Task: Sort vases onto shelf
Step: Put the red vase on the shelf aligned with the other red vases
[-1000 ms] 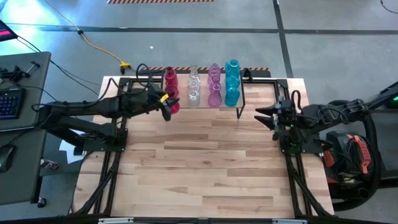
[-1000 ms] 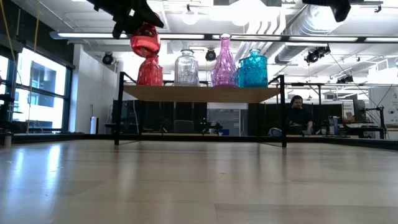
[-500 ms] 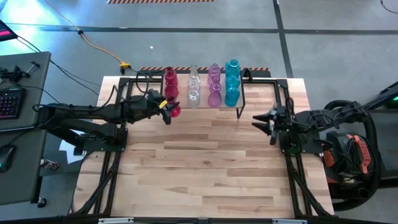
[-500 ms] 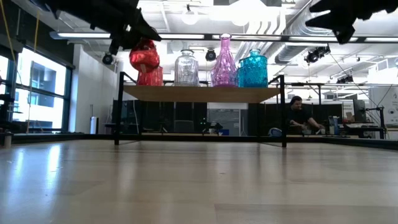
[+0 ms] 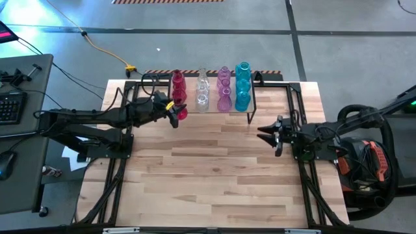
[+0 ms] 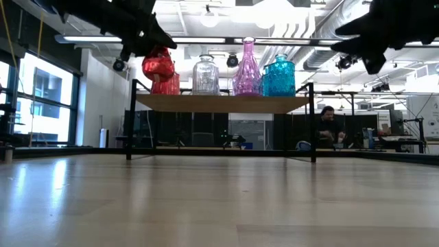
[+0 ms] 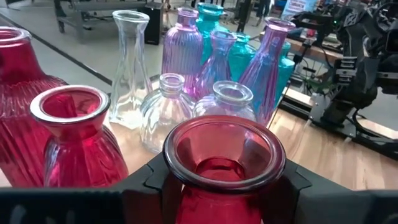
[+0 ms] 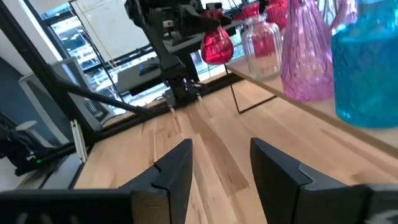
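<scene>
My left gripper is shut on a red vase and holds it over the left near corner of the shelf; in the low view this vase hangs a little above the shelf top. Red, clear, pink-purple and teal vases stand in rows on the shelf by their bases. My right gripper is open and holds nothing. It hovers off the shelf's right near corner, pointing toward the table's left. My left gripper pinches the red vase's neck just under the rim, one finger on each side. The fingers come in about level from the table's left. The vase is lifted clear, roughly upright with its mouth up, its body hanging below the fingers.
The shelf's black legs stand at the table's far side. The plank table top stretches bare toward the near edge. A desk with a keyboard stands off the left edge, and a person sits far behind the table.
My left gripper has come down with the red vase toward the shelf top, the vase staying upright in the hold. My right gripper has sunk and come slightly toward the table's near edge, still open.
</scene>
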You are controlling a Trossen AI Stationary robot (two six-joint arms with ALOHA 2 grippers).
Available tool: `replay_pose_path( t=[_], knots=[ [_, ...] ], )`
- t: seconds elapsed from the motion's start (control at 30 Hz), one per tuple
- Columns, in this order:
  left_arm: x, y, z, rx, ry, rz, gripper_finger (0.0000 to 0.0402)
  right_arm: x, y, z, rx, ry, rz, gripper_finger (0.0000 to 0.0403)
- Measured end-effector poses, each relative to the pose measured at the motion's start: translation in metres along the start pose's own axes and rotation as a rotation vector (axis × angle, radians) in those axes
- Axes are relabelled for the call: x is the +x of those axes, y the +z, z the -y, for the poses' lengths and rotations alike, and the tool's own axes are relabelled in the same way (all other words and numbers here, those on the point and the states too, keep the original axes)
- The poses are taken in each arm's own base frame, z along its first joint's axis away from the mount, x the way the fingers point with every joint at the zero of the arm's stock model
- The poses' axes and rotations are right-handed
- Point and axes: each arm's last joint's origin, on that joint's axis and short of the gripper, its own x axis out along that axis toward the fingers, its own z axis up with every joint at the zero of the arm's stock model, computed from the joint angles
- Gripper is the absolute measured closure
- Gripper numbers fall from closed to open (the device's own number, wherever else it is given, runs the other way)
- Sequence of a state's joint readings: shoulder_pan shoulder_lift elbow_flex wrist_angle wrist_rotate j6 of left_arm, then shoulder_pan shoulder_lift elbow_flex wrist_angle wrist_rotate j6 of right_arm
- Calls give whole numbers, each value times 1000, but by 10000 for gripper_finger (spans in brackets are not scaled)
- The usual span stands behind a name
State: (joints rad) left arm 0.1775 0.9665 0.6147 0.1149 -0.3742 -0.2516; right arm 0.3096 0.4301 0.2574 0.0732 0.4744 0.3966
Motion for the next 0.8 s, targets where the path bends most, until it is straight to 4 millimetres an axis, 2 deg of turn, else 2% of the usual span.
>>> replay_pose_path(
  t=[0.27, 0.5, 0.8],
  knots=[
    [2, -1, -4, 24, 3, -21, 253, 2, -20, 8, 97, -36, -40, 260],
    [3, 1, -10, 40, 28, -16, 253, 2, -20, 9, 95, -66, -24, 260],
    [4, 0, -9, 51, -28, -29, 253, 2, -22, 10, 142, -77, -41, 260]
  ],
)
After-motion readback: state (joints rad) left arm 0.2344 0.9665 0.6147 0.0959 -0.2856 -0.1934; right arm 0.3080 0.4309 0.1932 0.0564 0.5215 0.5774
